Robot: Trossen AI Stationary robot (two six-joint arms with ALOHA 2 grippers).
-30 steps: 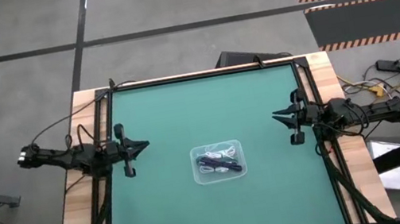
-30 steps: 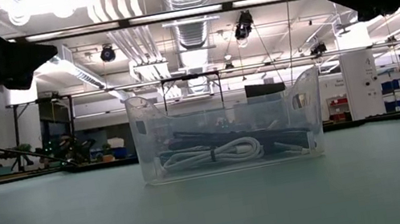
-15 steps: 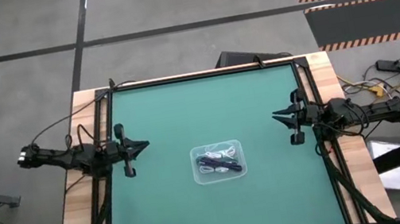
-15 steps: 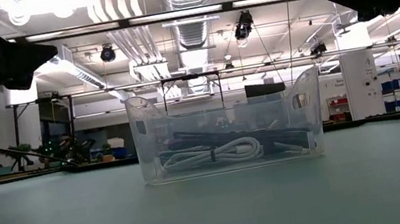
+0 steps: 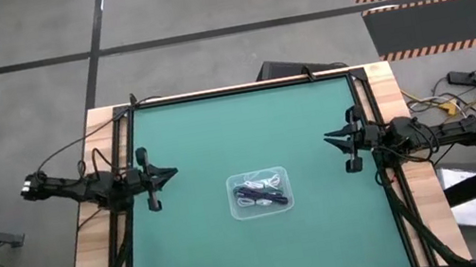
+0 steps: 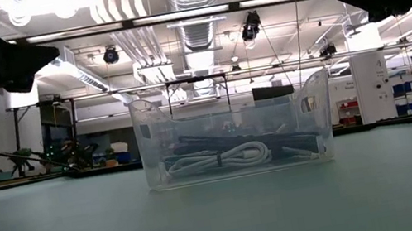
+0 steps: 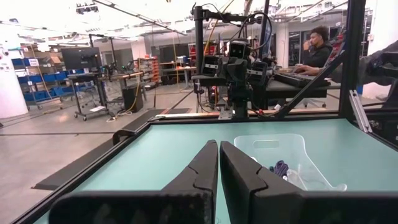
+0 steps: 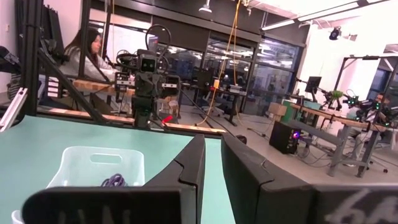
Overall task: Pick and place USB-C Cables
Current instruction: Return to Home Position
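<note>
A small clear tray stands with its base on the green mat near the table's middle. Inside it lie the bundled USB-C cables: a white one along the near wall and black ones behind it. My left gripper hovers at the table's left side, shut, pointing level toward the tray. My right gripper hovers at the right side, shut, pointing back at it. Both are well clear of the tray. The left wrist view shows the tray ahead of the shut left gripper. The right wrist view shows the tray beyond the right gripper.
Bare green mat surrounds the tray on all sides. Black frame rails and wooden borders run along the table's left and right edges. Arm wires trail off the table. People sit at desks in the room beyond.
</note>
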